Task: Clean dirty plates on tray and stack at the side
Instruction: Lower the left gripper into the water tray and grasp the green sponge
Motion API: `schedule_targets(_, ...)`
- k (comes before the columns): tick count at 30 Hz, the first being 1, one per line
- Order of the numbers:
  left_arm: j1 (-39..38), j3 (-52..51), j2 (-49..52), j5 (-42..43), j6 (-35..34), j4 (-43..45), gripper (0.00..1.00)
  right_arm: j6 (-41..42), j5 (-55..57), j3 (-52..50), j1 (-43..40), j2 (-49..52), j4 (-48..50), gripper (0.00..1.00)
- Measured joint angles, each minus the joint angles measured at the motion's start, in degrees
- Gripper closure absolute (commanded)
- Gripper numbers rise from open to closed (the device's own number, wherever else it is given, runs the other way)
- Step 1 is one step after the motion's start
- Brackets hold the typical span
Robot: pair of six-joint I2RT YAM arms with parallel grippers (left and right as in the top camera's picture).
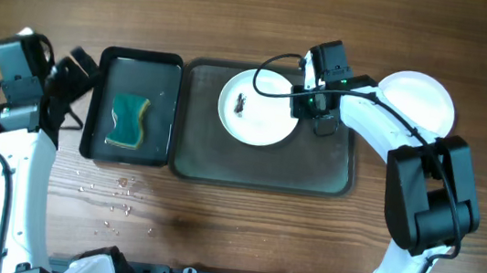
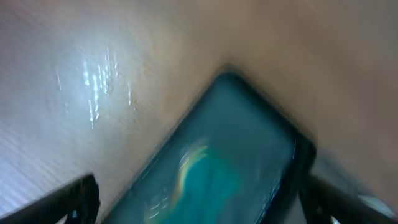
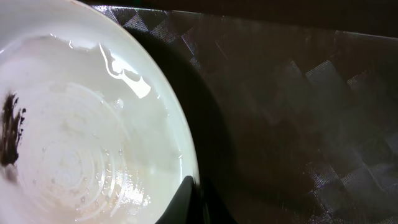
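While L jaws gape empty, R jaws pinch smeared plate (image 1: 264,120) rim on tray (image 1: 258,166).

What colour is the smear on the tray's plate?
Black smear on the white plate; best in right wrist view.

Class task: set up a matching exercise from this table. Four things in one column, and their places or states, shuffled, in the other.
1 sponge
2 smeared plate
3 clean-looking plate
4 left claw

A on the wooden table, right of the grey-green tray
B open, beside the black tray
C in the black tray
D on the grey-green tray

Pairs: 1-C, 2-D, 3-A, 4-B
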Motion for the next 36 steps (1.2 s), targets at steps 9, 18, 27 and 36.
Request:
schedule_targets(9, 0.0, 0.0, 0.0, 7.5, -0.6, -13.8, 0.00, 0.0, 0.2, 0.0, 0.0, 0.0, 0.0, 0.95)
schedule_targets(18, -4.1, 0.0, 0.0, 8.9, 5.6, -15.5, 0.07, 0.0, 0.2, 0.0, 0.0, 0.0, 0.0, 0.94)
schedule_targets(27, -14.6, 0.0, 4.5, 2.1, 9.0, -9.7, 0.07, 0.0, 0.2, 0.0, 0.0, 0.0, 0.0, 0.94)
schedule_targets(36, -16.6, 0.0, 6.1, -5.9, 9.9, -9.2, 0.23, 0.0, 0.2, 0.0, 0.0, 0.0, 0.0, 0.94)
